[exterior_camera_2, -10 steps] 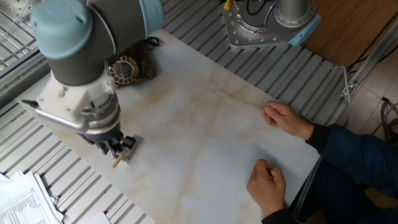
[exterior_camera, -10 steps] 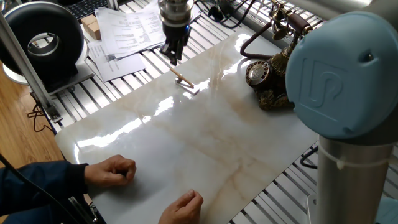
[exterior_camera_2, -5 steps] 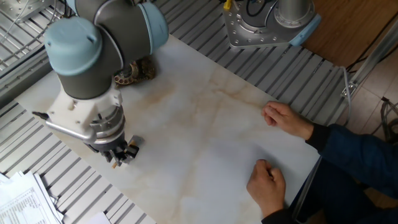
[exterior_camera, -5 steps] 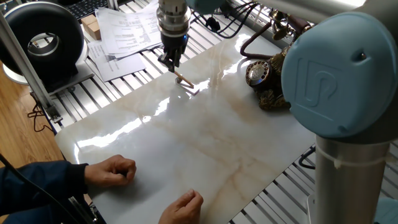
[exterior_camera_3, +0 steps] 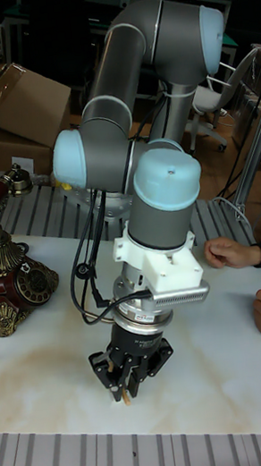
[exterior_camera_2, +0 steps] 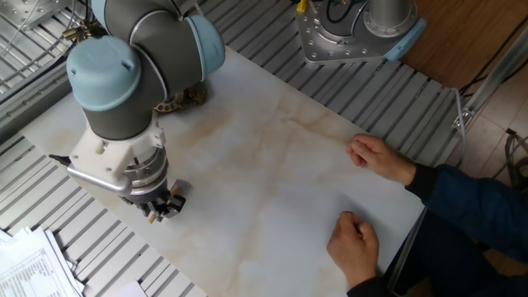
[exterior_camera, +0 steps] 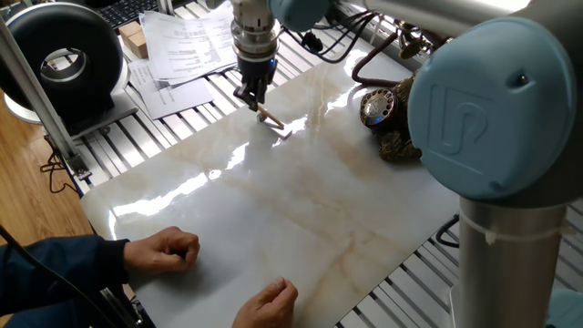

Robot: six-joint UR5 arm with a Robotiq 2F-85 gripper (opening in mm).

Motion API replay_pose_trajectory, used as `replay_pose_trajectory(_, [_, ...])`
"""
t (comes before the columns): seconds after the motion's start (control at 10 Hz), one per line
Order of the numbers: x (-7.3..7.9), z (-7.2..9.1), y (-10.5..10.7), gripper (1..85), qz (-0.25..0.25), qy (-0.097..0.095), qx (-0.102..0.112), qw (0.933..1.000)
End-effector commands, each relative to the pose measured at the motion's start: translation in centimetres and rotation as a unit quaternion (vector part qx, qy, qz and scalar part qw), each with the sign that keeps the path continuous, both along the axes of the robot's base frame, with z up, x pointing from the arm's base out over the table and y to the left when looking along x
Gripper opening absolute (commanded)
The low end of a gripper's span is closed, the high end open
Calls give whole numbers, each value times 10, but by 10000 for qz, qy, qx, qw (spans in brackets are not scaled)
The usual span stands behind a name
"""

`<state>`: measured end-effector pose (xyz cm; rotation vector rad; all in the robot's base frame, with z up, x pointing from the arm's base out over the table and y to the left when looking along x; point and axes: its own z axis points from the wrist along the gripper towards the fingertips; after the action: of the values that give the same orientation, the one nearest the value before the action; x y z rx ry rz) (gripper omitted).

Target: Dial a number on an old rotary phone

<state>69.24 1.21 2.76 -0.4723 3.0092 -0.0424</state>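
Standing at the far edge of the marble-look tabletop, the old rotary phone shows an embossed, bronze-brown base that widens toward the bottom and a round coppery finger dial facing the table's middle. One fixed view gives the dial clearly, with a dark cord looping up behind it. The tall fixed view shows the phone from its side instead: a reddish body, ornate gilded feet, and a brass-ended handset resting across the cradle above. In the other fixed view only parts of its base and handset peek out from behind the arm's grey and pale-blue joints.

Well apart from the phone, the gripper points down at the slab's edge, over a thin wooden stick that slants up from a small pale piece. The dark fingers sit close together around the stick's near end; whether they actually pinch it cannot be told. The tall fixed view shows the stick's tip poking out below the gripper.

The slab is glossy, cream with tan veins, laid on ribbed aluminium rails. A person's two hands rest on it at the opposite side. Beyond the gripper lie loose printed papers and a large black round device with a white centre.
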Motion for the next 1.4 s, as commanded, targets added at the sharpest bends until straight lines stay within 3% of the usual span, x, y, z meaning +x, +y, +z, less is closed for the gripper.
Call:
replay_pose_trajectory(0.0, [0, -6, 0, 300, -180, 28, 45, 9998])
replay_pose_trajectory(0.6, [2, -10, 4, 303, -280, 50, 85, 9996])
replay_pose_trajectory(1.0, [-12, -10, -4, 303, -518, 307, -60, 9982])
replay_pose_trajectory(1.3, [-10, -10, -5, 297, -526, 281, -104, 9982])
